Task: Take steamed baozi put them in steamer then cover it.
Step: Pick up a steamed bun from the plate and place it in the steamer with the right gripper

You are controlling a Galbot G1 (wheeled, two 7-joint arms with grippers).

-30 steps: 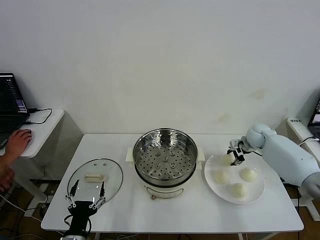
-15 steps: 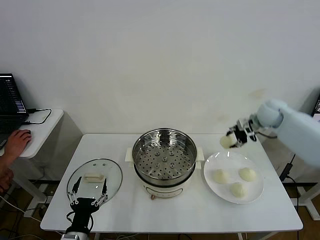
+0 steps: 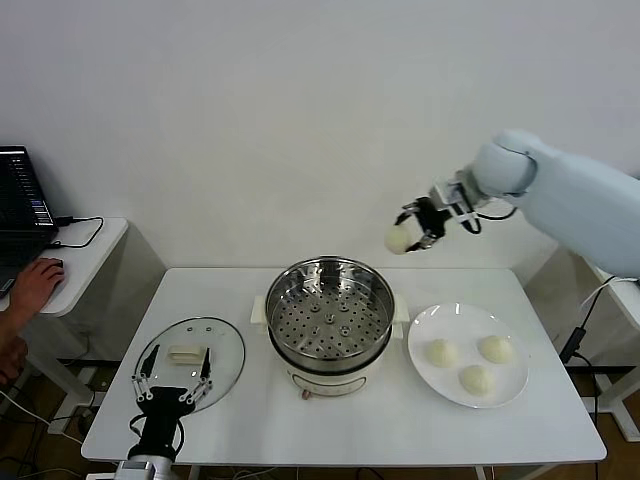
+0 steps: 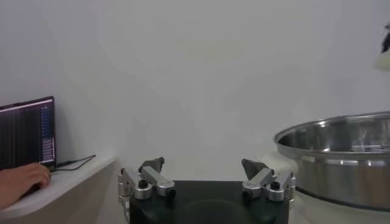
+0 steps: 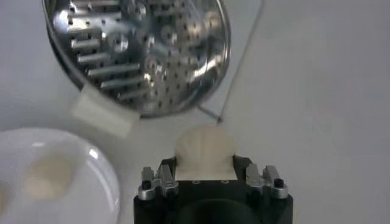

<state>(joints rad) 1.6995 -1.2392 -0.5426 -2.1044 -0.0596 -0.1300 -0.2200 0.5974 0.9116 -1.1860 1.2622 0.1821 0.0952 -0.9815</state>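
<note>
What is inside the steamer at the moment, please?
Only the perforated tray shows inside the steamer; no buns lie on it. Anything beneath the tray is covered. One bun hangs in the right end effector.

Head view: looking forward and down from above onto the whole table (image 3: 540, 420), steamer (image 3: 330, 322) at centre. Left wrist view: near steamer-rim level, facing the wall, steamer (image 4: 338, 158) at 3 o'clock. Right wrist view: close, looking down from above, steamer (image 5: 143, 52) at 11 o'clock.
</note>
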